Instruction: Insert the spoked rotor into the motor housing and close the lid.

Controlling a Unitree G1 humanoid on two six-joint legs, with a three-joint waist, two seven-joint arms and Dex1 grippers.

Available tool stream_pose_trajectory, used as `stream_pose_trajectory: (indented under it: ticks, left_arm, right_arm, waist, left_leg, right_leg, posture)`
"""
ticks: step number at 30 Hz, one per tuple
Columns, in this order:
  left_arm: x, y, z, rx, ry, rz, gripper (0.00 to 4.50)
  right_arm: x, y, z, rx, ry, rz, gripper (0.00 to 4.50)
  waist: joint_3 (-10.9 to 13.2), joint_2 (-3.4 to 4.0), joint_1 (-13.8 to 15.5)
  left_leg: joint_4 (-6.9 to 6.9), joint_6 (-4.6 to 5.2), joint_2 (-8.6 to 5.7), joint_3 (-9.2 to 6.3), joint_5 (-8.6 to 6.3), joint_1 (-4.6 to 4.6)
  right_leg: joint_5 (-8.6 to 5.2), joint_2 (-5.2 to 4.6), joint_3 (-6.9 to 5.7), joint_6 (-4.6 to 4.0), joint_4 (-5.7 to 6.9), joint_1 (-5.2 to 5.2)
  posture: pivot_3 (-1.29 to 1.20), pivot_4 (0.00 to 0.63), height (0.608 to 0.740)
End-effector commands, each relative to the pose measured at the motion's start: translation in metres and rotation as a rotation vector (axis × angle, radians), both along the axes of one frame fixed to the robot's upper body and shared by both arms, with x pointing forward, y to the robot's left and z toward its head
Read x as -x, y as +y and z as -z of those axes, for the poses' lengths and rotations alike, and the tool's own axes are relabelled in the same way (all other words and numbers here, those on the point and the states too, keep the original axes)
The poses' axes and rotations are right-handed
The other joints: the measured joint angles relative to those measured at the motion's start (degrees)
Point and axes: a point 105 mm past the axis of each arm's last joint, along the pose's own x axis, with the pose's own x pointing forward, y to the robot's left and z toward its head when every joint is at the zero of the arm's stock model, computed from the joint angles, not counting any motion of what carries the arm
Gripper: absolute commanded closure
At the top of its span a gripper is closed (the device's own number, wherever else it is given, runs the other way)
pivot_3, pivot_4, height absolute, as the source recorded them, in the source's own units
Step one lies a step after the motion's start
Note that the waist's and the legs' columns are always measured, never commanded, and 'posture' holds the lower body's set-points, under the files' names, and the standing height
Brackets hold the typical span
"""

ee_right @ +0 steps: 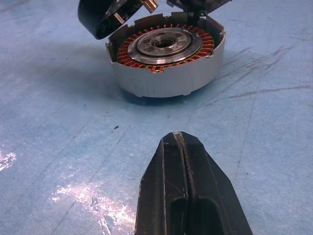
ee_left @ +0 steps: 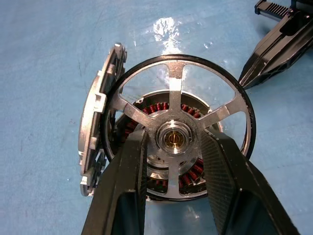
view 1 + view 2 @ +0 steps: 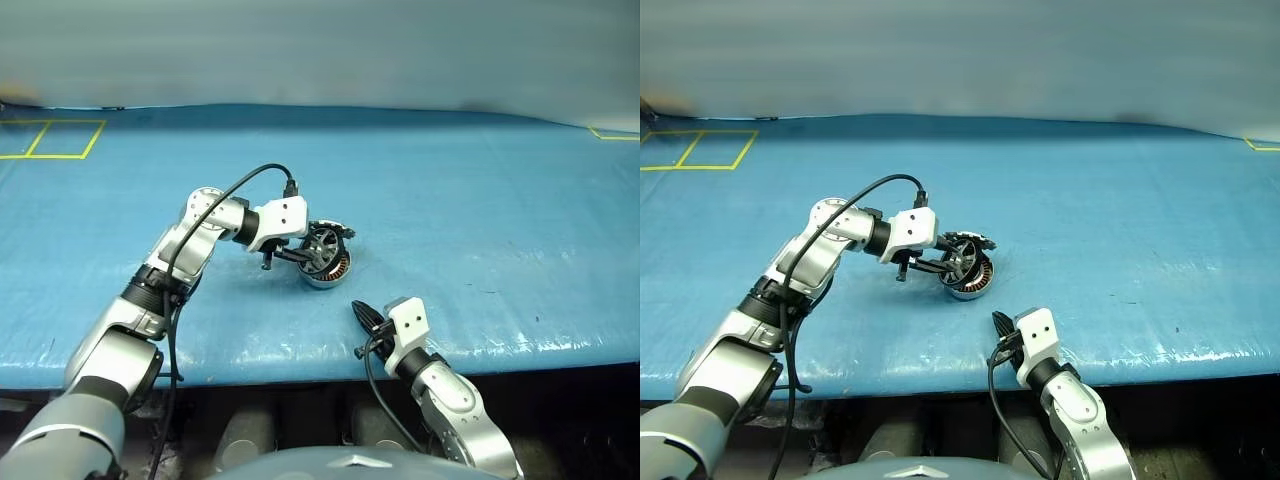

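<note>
Now the left tool [image 2: 171, 147] grips the spoked rotor [image 2: 174, 139] by its hub, holding it on edge just above the motor housing [image 1: 166, 61], which sits on the blue table [image 3: 480, 200], apparently so it can be lined up with the copper-wound opening. Just beside the rotor, the lid [image 2: 98, 127] stands tilted at the housing's edge, leaving the top open, while the right tool [image 1: 182, 161] rests clenched and empty nearby, pointing at the housing
</note>
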Motion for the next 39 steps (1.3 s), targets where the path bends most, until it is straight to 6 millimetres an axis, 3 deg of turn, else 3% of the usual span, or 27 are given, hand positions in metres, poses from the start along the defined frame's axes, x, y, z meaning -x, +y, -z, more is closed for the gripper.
stream_pose_trajectory:
  ticks: [1,14,32,39]
  left_arm:
    - [-0.006,-0.006,-0.009,0.018,-0.064,0.010,3.23]
    - [-0.007,0.002,0.003,-0.080,-0.049,0.007,3.23]
    - [-0.011,0.000,-0.014,-0.040,-0.079,0.001,3.23]
    - [-0.010,0.004,-0.001,-0.117,-0.068,0.024,3.23]
  right_arm:
    - [-0.002,0.001,-0.007,-0.006,-0.033,0.003,4.50]
    - [-0.001,0.000,-0.001,0.020,-0.013,0.012,4.50]
    - [-0.001,0.004,0.004,0.033,0.005,-0.003,4.50]
    - [-0.001,0.005,0.006,0.042,0.014,-0.002,4.50]
  waist:
    - [0.00,0.00,0.00]
    - [0.00,0.00,-0.12]
    - [0.00,0.00,-0.03]
    - [0.00,0.00,-0.05]
  left_leg:
    - [0.00,0.00,0.00,0.00,0.00,-0.01]
    - [0.00,0.01,0.02,0.01,-0.01,0.00]
    - [0.01,0.02,0.01,0.02,-0.01,0.00]
    - [0.01,0.01,0.01,0.02,-0.01,0.00]
  right_leg:
    - [0.00,0.00,0.00,0.00,0.00,-0.01]
    - [0.00,0.01,0.01,0.00,0.01,-0.01]
    - [0.00,0.00,0.02,0.00,0.01,-0.01]
    - [0.01,0.01,0.01,0.01,0.01,-0.01]
  posture:
    - [0.00,0.150,0.740]
    - [0.00,0.150,0.740]
    - [0.00,0.150,0.740]
    - [0.00,0.150,0.740]
